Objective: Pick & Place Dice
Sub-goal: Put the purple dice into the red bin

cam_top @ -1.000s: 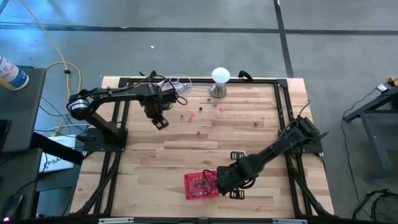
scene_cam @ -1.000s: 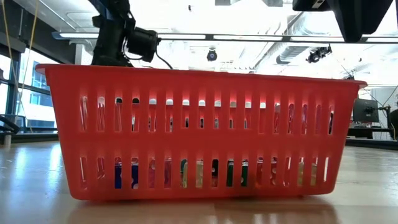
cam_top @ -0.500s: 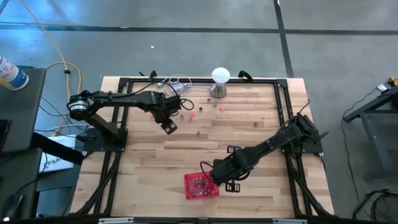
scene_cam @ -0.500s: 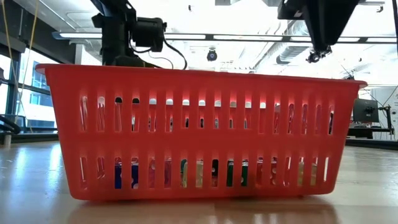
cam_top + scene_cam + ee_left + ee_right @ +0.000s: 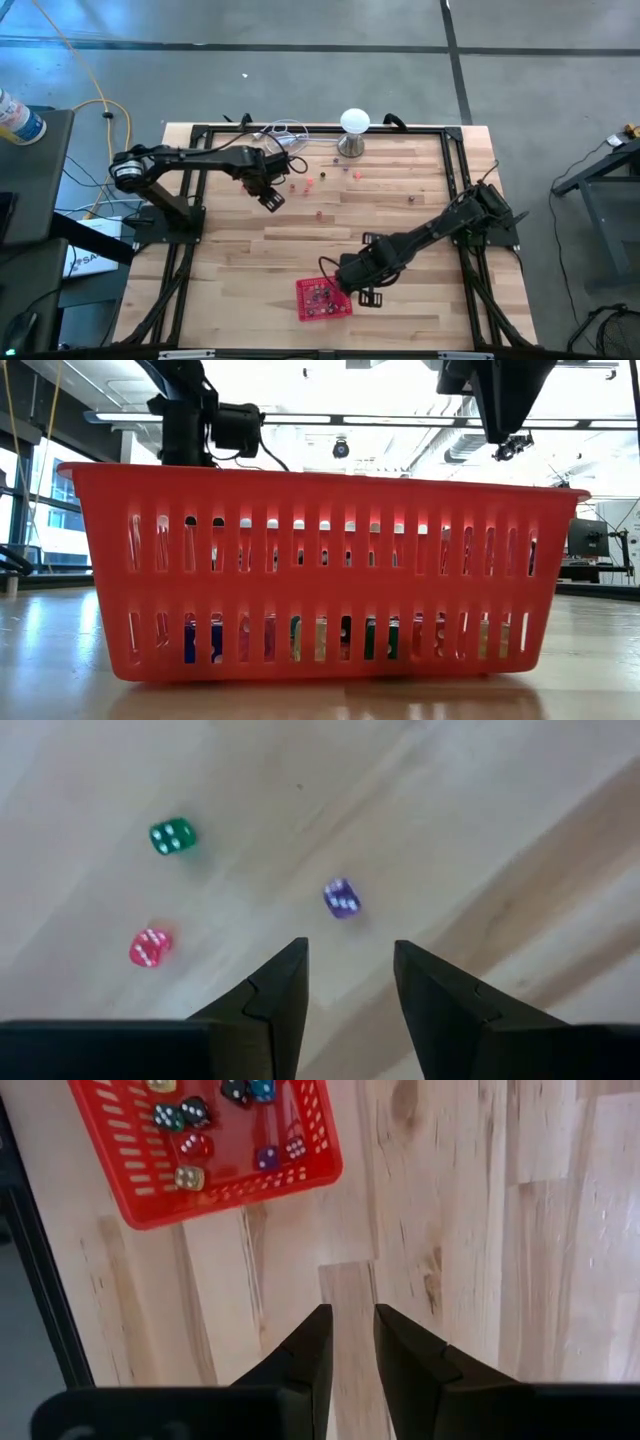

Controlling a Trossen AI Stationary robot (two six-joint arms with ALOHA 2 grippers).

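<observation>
Left gripper [image 5: 350, 952] open and empty above purple die [image 5: 342, 898] on tabletop [image 5: 400, 225], right gripper [image 5: 349, 1315] narrowly parted, empty, beside red basket [image 5: 137, 1208] of dice [image 5: 190, 1146]

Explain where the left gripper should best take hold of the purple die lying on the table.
Probably from straight above, fingers closing on two opposite flat side faces of the purple die. It lies flat and clear of the green die and red die.
</observation>
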